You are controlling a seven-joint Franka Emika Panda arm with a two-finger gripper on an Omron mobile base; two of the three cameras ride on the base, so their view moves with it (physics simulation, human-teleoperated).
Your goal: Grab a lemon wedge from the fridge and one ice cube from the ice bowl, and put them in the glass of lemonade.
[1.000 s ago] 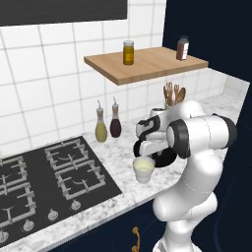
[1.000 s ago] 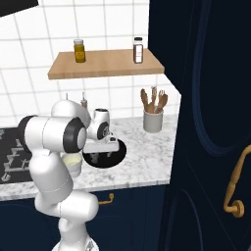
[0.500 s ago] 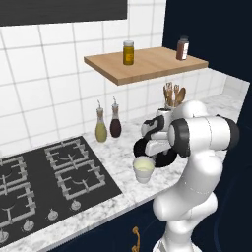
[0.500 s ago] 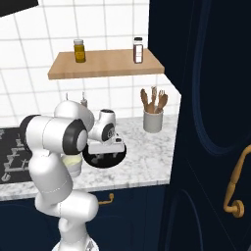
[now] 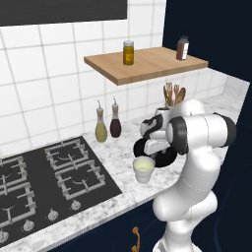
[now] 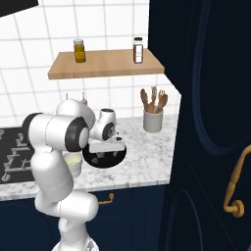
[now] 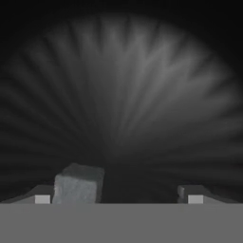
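Note:
The low black ice bowl [image 5: 169,158] [image 6: 104,160] sits on the marble counter, and my gripper [image 5: 153,149] [image 6: 106,148] reaches down into it from above. In the hand view the bowl's dark inside [image 7: 128,95] lies ahead, with a grey ice cube [image 7: 79,184] standing between my open fingers, right against the left fingertip [image 7: 42,197]. Nothing is gripped. The glass of lemonade [image 5: 143,169] [image 6: 73,163] stands just beside the bowl, toward the stove. The lemon wedge and the fridge are out of view.
A white crock of wooden utensils [image 5: 168,105] [image 6: 153,119] stands behind the bowl. Two slim bottles [image 5: 108,127] stand against the tiled wall under a wooden shelf [image 5: 147,65]. The black stove [image 5: 49,182] is at the left, a tall navy cabinet [image 6: 211,122] at the right.
My hand has stayed at about the same height in the ice bowl, drifting slightly away from the stove. Its jaws have stayed wide apart.

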